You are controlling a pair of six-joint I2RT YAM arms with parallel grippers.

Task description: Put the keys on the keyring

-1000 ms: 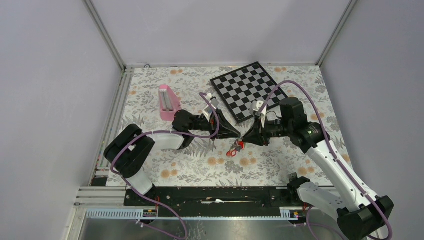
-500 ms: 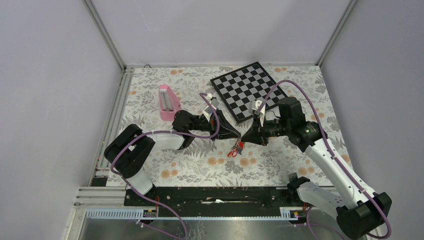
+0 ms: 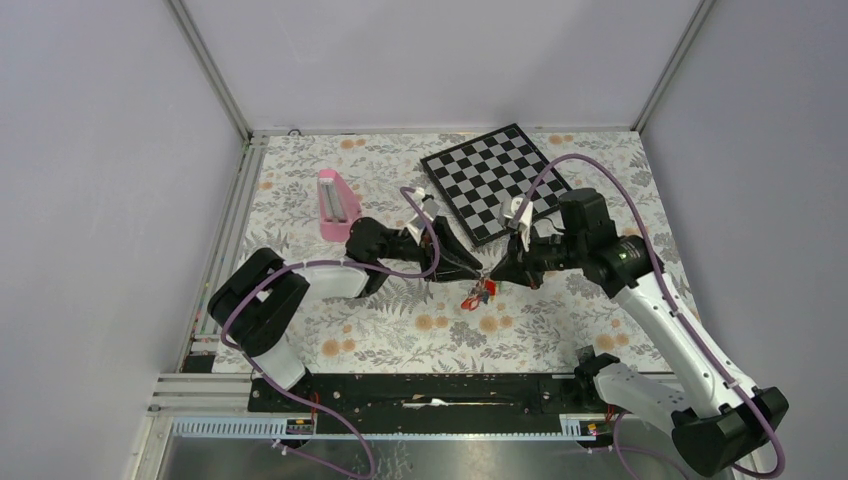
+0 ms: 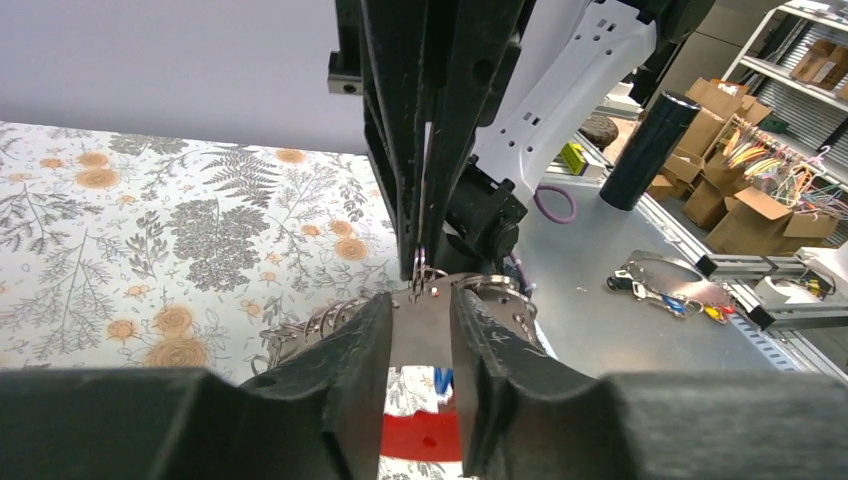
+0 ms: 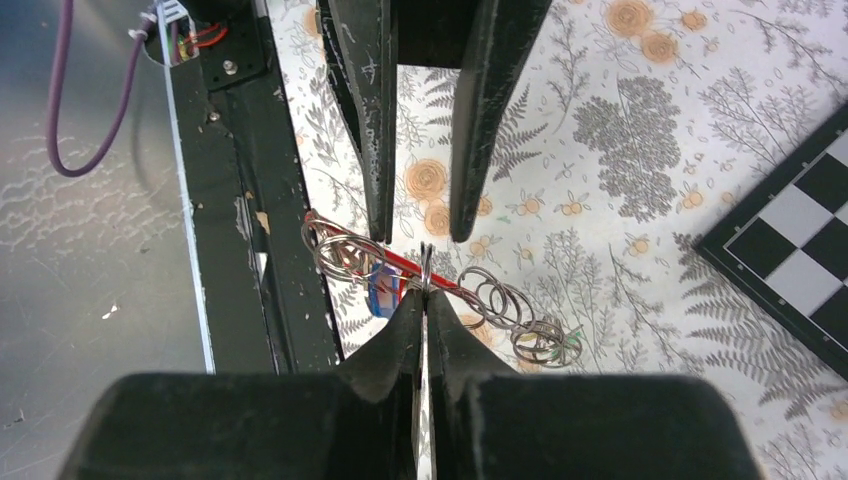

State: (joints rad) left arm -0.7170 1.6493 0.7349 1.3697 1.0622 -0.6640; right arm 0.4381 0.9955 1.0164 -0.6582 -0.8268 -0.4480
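Several steel rings (image 5: 384,291) seem threaded on the long red-grey keyring (image 4: 421,441); my right gripper (image 5: 424,296) pinches another steel ring (image 5: 425,264), the left gripper (image 4: 421,300) I cannot tell.

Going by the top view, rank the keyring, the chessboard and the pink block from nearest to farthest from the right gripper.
From the right gripper:
1. The keyring: right at its fingertips, on the near side.
2. The chessboard: behind it, toward the far edge.
3. The pink block: far off to the left.

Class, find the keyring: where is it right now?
Top view: the keyring is mid-table, just under the meeting tips of the left gripper and right gripper, nearer than the checkerboard.
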